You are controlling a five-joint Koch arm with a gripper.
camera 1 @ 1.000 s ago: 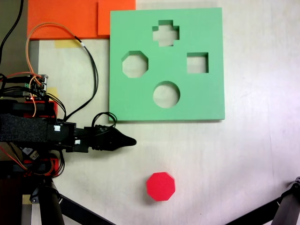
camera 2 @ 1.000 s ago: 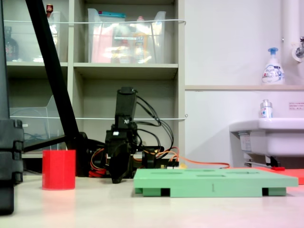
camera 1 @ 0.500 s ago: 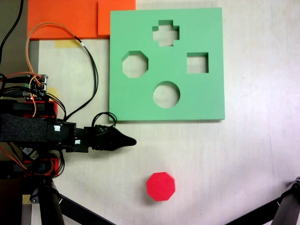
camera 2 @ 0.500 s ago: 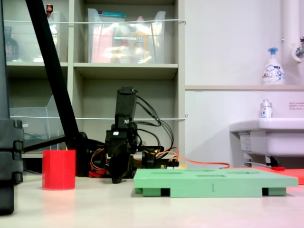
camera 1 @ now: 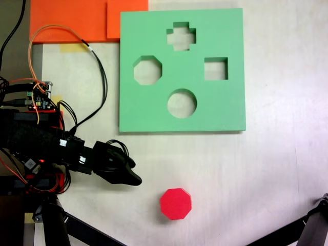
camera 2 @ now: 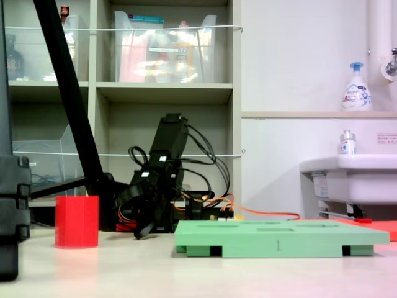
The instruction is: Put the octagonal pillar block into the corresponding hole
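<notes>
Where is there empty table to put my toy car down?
In the first exterior view, the biggest bare patch is right of the green board, running down to the bottom right corner. Another lies between the board's lower edge and the red block. The first exterior view's left is crowded: the arm, its gripper, wires and orange sheets.

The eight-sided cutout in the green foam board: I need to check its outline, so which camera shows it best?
The first exterior view: it looks straight down on the eight-sided cutout, showing its whole outline. The second exterior view sees the green foam board edge-on, so the cutouts cannot be told apart.
</notes>
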